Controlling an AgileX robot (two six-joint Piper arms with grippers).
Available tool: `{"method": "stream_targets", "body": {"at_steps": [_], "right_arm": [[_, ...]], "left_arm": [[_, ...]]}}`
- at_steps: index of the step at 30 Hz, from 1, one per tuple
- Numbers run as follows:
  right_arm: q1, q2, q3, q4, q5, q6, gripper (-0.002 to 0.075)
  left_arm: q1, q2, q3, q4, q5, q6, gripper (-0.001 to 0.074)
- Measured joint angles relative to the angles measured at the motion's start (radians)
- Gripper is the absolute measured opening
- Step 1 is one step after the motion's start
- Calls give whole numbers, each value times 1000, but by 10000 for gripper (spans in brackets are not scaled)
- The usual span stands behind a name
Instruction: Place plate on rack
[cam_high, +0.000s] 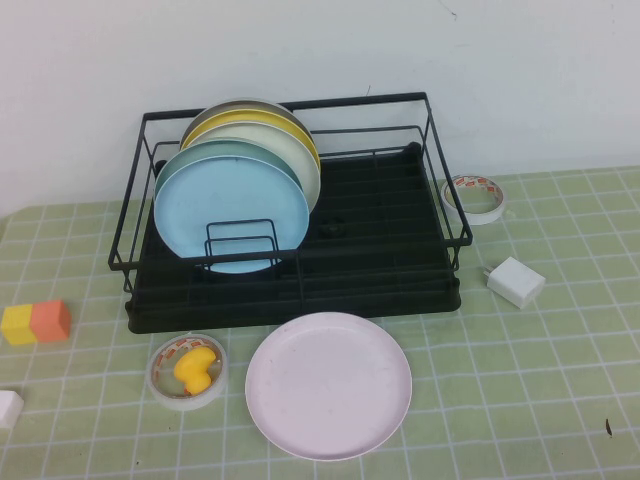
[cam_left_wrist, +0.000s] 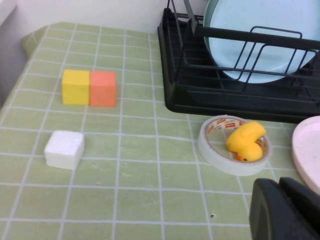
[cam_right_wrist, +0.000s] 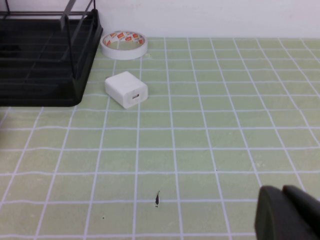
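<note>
Plate (cam_high: 328, 385): pale pink, flat on the mat at the near edge, just in front of the rack (cam_high: 380, 245); ungripped
Rack: left half filled by upright plates, blue plate (cam_high: 230, 215) foremost; right half free
Left gripper (cam_left_wrist: 285, 210): near the left near corner, holds nothing; fingers fully shut
Right gripper (cam_right_wrist: 287, 212): near the right near corner, holds nothing; fully shut
Risk: flat rim likely hard to pinch, may slip; lifted plate could knock the blue plate or front wire
Obstructions: tape roll (cam_high: 187, 372) with yellow duck (cam_high: 196, 368) just left of the plate
Others: second tape roll (cam_high: 473, 197), white charger (cam_high: 516, 281), coloured blocks (cam_high: 36, 322)
</note>
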Motion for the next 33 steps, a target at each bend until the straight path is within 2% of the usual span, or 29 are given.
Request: {"method": "stream_targets", "body": {"at_steps": [9, 20, 24, 27, 33], "right_arm": [[0, 0, 0, 0, 0, 0, -2], [0, 0, 0, 0, -3, 0, -2], [0, 0, 9, 0, -58, 0, -2], [0, 0, 11, 0, -166, 0, -2], [0, 0, 11, 0, -547, 0, -2]], "left_arm": [[0, 0, 0, -94, 0, -2, -3], [0, 0, 0, -100, 0, -2, -2], [0, 0, 0, -100, -17, -2, -3], [0, 0, 4, -100, -107, -2, -2], [0, 0, 4, -100, -539, -2, -3]]}}
